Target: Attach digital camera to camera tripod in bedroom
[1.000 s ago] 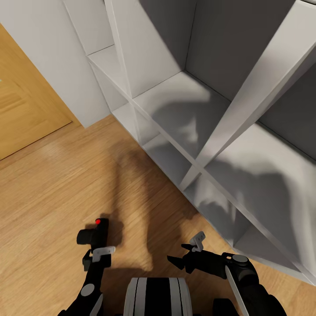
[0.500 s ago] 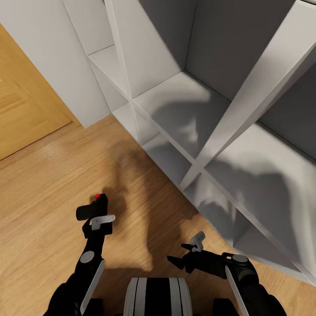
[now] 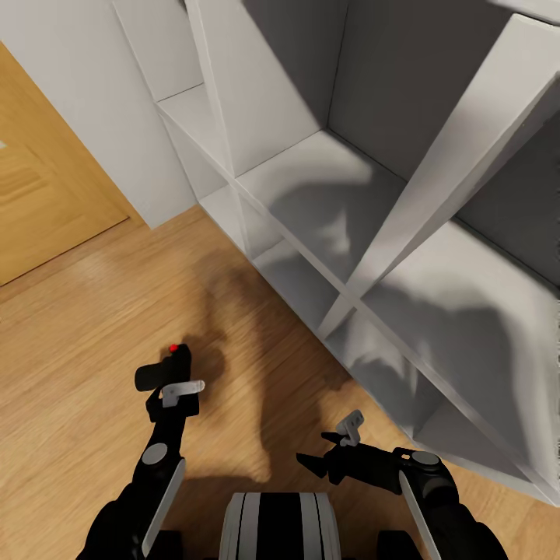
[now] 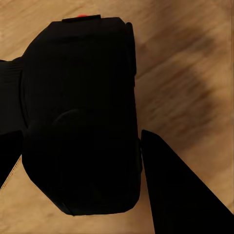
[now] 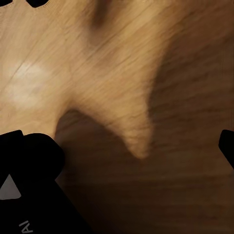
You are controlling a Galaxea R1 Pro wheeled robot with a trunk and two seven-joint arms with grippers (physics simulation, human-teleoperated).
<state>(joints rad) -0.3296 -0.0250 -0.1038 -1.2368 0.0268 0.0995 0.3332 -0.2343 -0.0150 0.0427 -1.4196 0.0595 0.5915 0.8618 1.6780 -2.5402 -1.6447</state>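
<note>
The digital camera [image 3: 165,372], small and black with a red button on top, hangs above the wood floor at the lower left of the head view. My left gripper [image 3: 174,386] is shut on it. In the left wrist view the camera [image 4: 80,112] sits dark between the fingers [image 4: 180,195]. My right gripper [image 3: 333,449] hovers low over the floor beside my trunk, open, with nothing between its fingertips [image 5: 29,156]. The camera tripod is out of view.
White cube shelves [image 3: 435,179] rise close ahead and to the right, their lowest compartments at floor level. A white wall panel [image 3: 101,117] stands at the upper left, with a wood-coloured surface [image 3: 39,194] beyond it. Light wood floor [image 3: 78,327] stretches left of the shelves.
My left arm has reached forward and carried the camera away from my trunk. The right arm has stayed put. The head view has tipped very slightly.
</note>
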